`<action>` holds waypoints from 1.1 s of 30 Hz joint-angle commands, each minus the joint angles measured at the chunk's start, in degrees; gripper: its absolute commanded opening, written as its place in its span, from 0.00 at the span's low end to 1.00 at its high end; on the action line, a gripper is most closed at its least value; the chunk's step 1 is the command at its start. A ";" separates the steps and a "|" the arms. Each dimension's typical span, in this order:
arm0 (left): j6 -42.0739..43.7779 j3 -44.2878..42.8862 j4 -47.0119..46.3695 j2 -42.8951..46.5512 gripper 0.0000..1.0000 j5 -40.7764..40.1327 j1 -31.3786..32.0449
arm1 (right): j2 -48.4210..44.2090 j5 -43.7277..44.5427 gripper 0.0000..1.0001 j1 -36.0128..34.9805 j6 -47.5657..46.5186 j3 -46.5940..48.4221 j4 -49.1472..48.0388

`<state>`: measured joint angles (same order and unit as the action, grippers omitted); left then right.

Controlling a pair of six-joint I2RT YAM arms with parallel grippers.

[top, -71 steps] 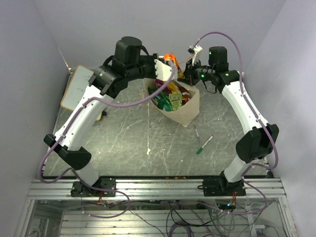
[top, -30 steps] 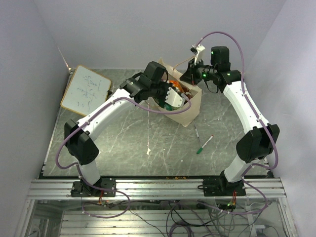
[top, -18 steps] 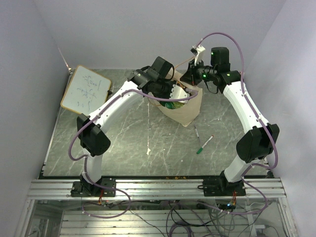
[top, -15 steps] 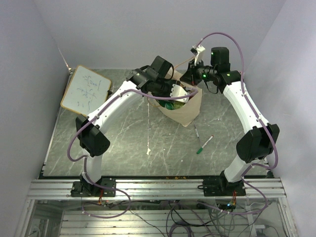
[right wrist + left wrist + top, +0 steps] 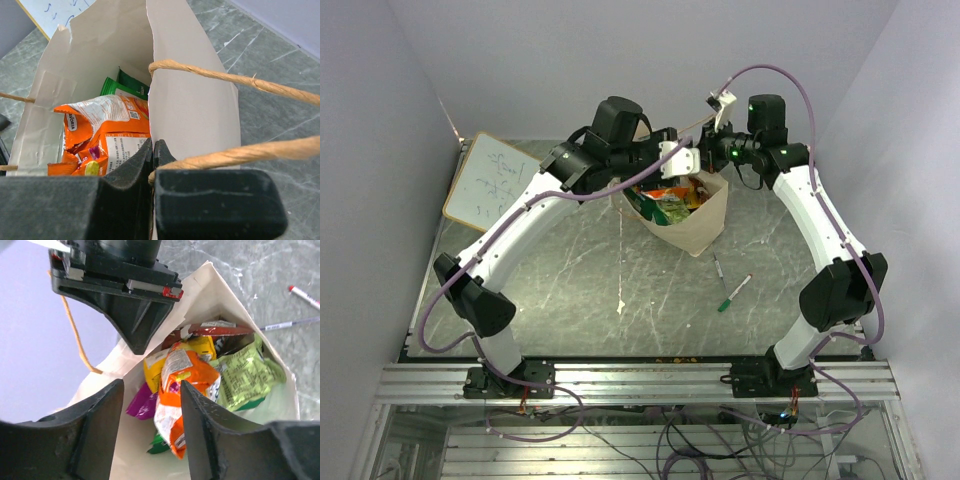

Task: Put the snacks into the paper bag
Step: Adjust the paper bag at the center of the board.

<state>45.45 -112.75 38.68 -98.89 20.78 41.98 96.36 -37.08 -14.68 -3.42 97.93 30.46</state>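
Well, the risk I see here is with the bag [image 5: 706,226]. It stands in the upper middle of the top view, and only the right gripper [image 5: 152,150] holds it, jaws pinched shut on the paper rim beside a handle [image 5: 210,72]. If this arm pulls carelessly, the thin paper may tear, or the bag may tip and spill.

The left gripper [image 5: 150,390] hangs over the mouth, jaws apart and nothing between them. If it goes too low, it could crush packets or catch the wall.

Inside, the snacks [image 5: 670,205] lie heaped. An orange bag [image 5: 186,374] is on top in the centre, a pale green packet [image 5: 246,374] at the right and a purple pouch [image 5: 142,403] at the lower left. A yellow packet [image 5: 202,346] and a dark red packet [image 5: 220,330] lie behind. No snack shows on the table [image 5: 570,280], only two pens [image 5: 734,291] and a whiteboard.
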 commanded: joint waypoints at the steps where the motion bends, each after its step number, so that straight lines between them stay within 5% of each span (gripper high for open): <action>1: -12.18 4.35 -7.59 -1.56 0.56 0.99 -0.33 | -2.32 -1.13 0.00 0.25 1.22 1.11 -1.19; 8: -13.58 3.87 -3.90 -6.29 0.42 -0.63 -0.28 | -2.48 1.00 0.00 1.57 1.62 0.19 -1.75; 15: -15.71 1.17 -3.69 -11.67 0.38 -7.88 0.20 | -1.50 4.47 0.00 3.67 2.14 0.12 -2.00; 27: -23.64 -3.06 -15.61 -6.65 0.80 -8.31 0.21 | 5.91 9.81 0.00 7.32 3.65 8.08 -0.27; 33: -28.35 -3.57 -21.53 -2.17 0.90 -11.06 0.14 | 9.46 11.53 0.00 9.06 3.60 12.84 1.80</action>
<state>21.74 -114.65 24.38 -106.30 12.71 42.30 104.22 -28.14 -6.92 -0.05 107.20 31.22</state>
